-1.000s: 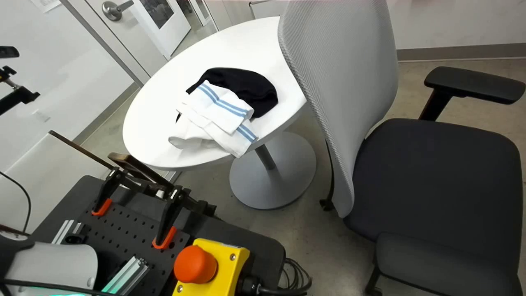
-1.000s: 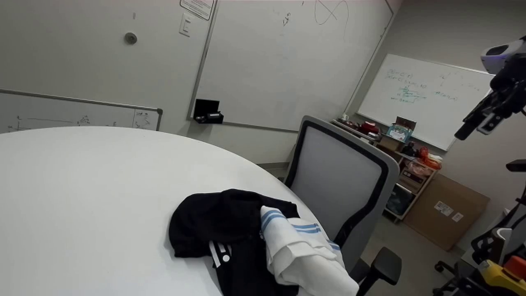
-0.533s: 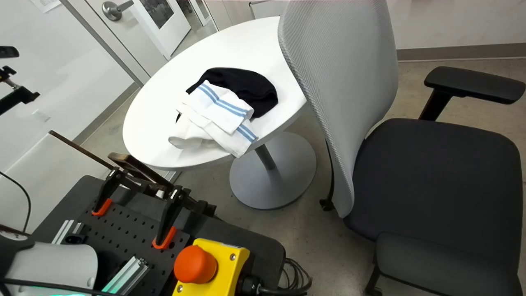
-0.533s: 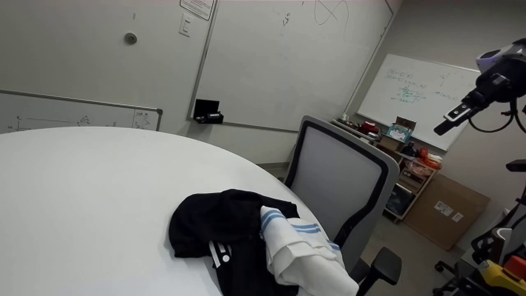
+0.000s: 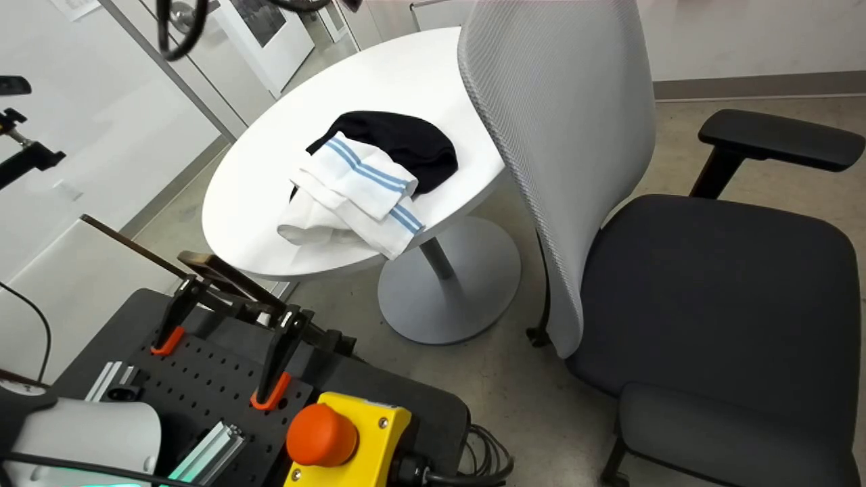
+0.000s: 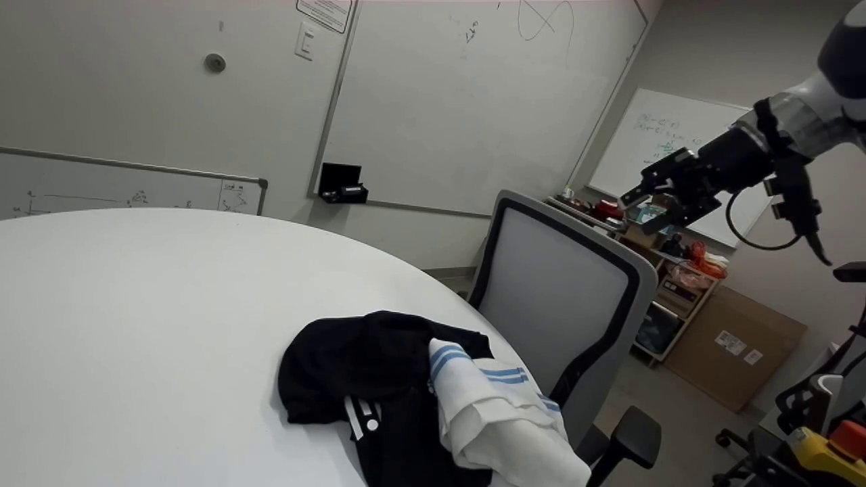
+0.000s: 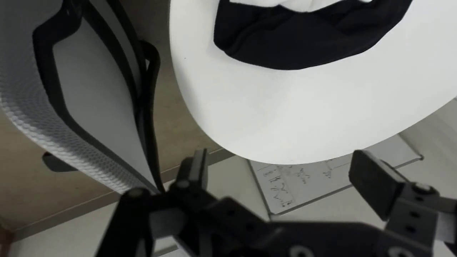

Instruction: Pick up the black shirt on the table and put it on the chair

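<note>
A crumpled black fabric shirt (image 6: 352, 358) with a small white print lies on the round white desk (image 6: 169, 325), near its edge — partly covered by a loosely folded, blue-striped white cloth towel (image 6: 500, 419). The grey mesh-backed, dark-seated office chair (image 5: 663, 257) stands just beside the desk. The black two-fingered tool (image 7: 280, 169) is released — fingers (image 7: 373, 182) spread wide — and hangs in the air, well apart from the shirt.

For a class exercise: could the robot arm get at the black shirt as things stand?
Probably yes: the gripper is open and much of the black shirt lies uncovered, though a striped white cloth on part of it might drag along.
</note>
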Controlling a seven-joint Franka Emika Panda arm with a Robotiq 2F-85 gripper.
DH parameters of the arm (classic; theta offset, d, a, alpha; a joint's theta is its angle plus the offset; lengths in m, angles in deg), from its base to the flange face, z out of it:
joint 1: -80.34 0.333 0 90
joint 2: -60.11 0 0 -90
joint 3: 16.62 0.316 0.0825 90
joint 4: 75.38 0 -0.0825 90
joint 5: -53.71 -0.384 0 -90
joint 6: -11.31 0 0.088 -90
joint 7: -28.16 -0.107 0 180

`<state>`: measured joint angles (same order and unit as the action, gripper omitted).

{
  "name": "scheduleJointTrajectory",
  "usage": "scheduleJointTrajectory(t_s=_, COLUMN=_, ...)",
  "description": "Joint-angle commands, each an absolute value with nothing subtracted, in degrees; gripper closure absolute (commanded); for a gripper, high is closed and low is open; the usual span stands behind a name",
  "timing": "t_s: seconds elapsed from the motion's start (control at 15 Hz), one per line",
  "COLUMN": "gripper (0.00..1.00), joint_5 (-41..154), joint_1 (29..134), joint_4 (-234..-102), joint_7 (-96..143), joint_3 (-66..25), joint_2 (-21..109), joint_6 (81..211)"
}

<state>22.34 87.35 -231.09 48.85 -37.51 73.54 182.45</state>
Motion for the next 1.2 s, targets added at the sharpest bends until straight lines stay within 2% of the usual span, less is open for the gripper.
scheduleJointTrajectory(t_s=0.0, gripper=0.00, joint_5=17.1, joint_1=89.8, joint_4=-224.5, joint_7=39.8, joint_3=-35.6, joint_2=59.0, joint_6=190.0)
scheduleJointTrajectory(t_s=0.27, gripper=0.00, joint_5=16.2, joint_1=90.3, joint_4=-217.2, joint_7=28.3, joint_3=-35.5, joint_2=46.1, joint_6=186.4)
scheduleJointTrajectory(t_s=0.33, gripper=0.00, joint_5=21.6, joint_1=84.3, joint_4=-215.7, joint_7=22.3, joint_3=-30.7, joint_2=43.7, joint_6=184.3)
scheduleJointTrajectory(t_s=0.4, gripper=0.00, joint_5=22.9, joint_1=83.9, joint_4=-213.9, joint_7=19.2, joint_3=-30.4, joint_2=41.3, joint_6=182.2)
scheduleJointTrajectory(t_s=0.47, gripper=0.00, joint_5=20.9, joint_1=88.6, joint_4=-211.6, joint_7=18.2, joint_3=-34.7, joint_2=39.1, joint_6=179.4)
scheduleJointTrajectory(t_s=0.53, gripper=0.00, joint_5=21.3, joint_1=88.1, joint_4=-209.6, joint_7=15.3, joint_3=-34.3, joint_2=37.1, joint_6=177.3)
scheduleJointTrajectory(t_s=0.6, gripper=0.00, joint_5=25.1, joint_1=83.7, joint_4=-208.1, joint_7=10.4, joint_3=-30.4, joint_2=35.8, joint_6=176.4)
scheduleJointTrajectory(t_s=1.13, gripper=0.00, joint_5=27.2, joint_1=81.4, joint_4=-195.6, joint_7=-2.9, joint_3=-25.8, joint_2=26.1, joint_6=170.6)
